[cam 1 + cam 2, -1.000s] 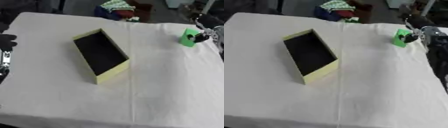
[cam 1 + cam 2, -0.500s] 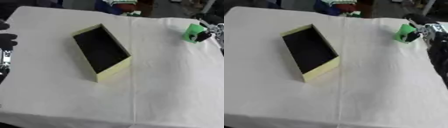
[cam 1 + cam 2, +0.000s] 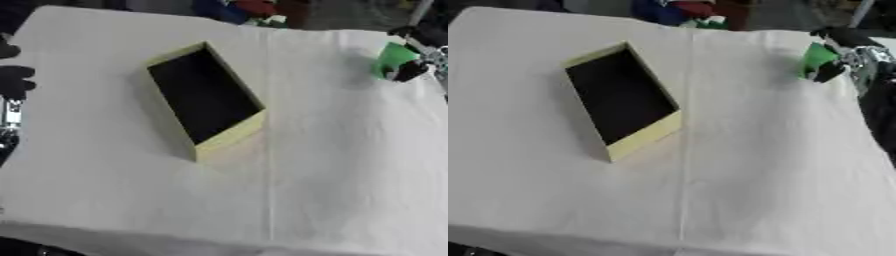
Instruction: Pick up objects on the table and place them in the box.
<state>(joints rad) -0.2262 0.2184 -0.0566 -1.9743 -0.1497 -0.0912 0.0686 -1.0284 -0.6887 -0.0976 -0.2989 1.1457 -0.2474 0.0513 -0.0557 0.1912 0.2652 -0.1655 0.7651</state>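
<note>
An open yellow box [image 3: 229, 139] with a dark inside lies askew at the table's middle left, and nothing shows inside it. A small green object [image 3: 394, 57] stands near the far right edge. My right hand [image 3: 857, 56] comes in from the right, and its dark fingers [image 3: 408, 71] curl round the green object from above and below. At the left edge my left hand [image 3: 15, 81] rests open, well away from the box.
A white cloth [image 3: 332, 165] covers the table, with a crease running front to back just right of the box. Beyond the far edge lies a heap of red, blue and green things [image 3: 254, 10].
The whole picture has drifted upward, so the camera moved. The right hand stays closed on the green object; the box and the left hand keep their places.
</note>
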